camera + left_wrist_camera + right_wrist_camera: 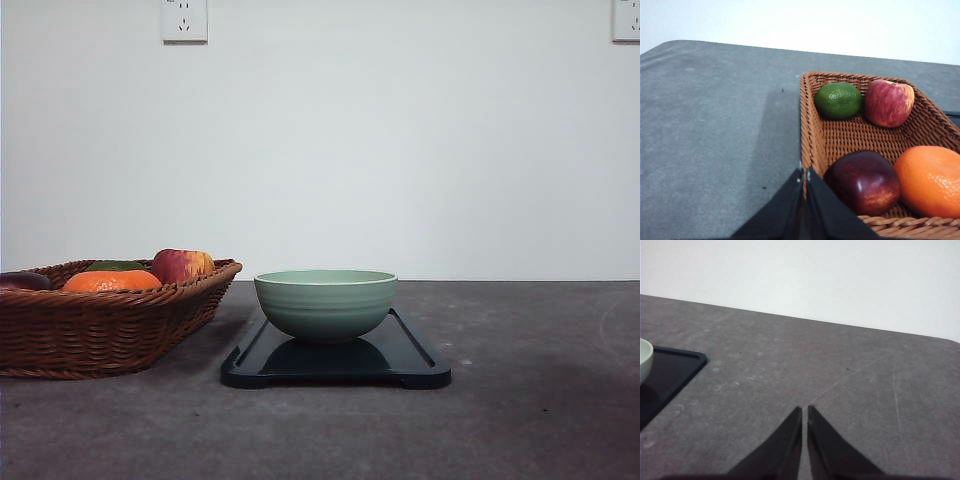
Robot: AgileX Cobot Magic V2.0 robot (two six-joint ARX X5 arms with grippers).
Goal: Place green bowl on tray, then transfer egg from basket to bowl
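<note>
The pale green bowl (325,302) stands upright on the dark tray (420,362) at the middle of the table. The brown wicker basket (90,325) sits to the tray's left and holds fruit; the egg is hidden or out of view. In the left wrist view my left gripper (804,172) is shut and empty, its tips at the basket's (810,135) near rim. My right gripper (804,410) is shut and empty over bare table, to the right of the tray's corner (675,370) and the bowl's edge (644,360).
In the basket lie a green lime (838,100), a red apple (889,102), a dark red fruit (863,181) and an orange (929,180). Grey tabletop (540,400) stretches right of the tray. A white wall with sockets (184,20) stands behind.
</note>
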